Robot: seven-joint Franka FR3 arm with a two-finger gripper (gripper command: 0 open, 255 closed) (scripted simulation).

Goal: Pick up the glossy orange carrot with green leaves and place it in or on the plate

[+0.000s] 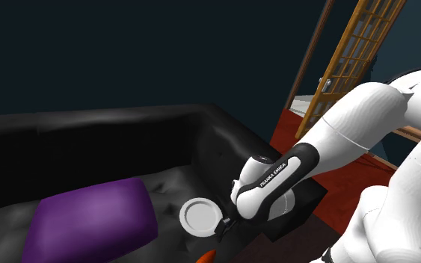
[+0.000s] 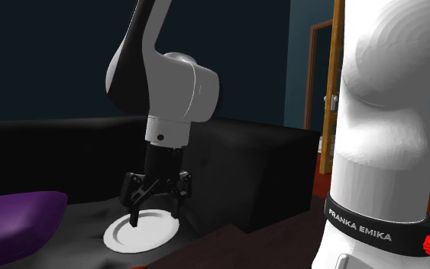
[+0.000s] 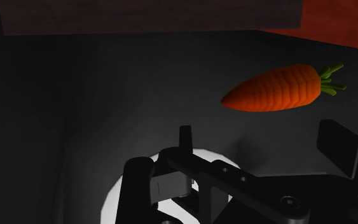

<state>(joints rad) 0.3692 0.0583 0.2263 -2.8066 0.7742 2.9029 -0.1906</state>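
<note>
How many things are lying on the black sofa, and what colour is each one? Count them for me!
Orange: 1, the glossy orange carrot with green leaves
White: 1, the round white plate
Purple: 1, the soft purple cushion
Total: 3

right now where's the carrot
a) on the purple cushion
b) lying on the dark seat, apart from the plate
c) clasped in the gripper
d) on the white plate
b: in the wrist view the carrot lies on the dark seat beyond the open, empty gripper, clear of the white plate under the fingers.
</note>
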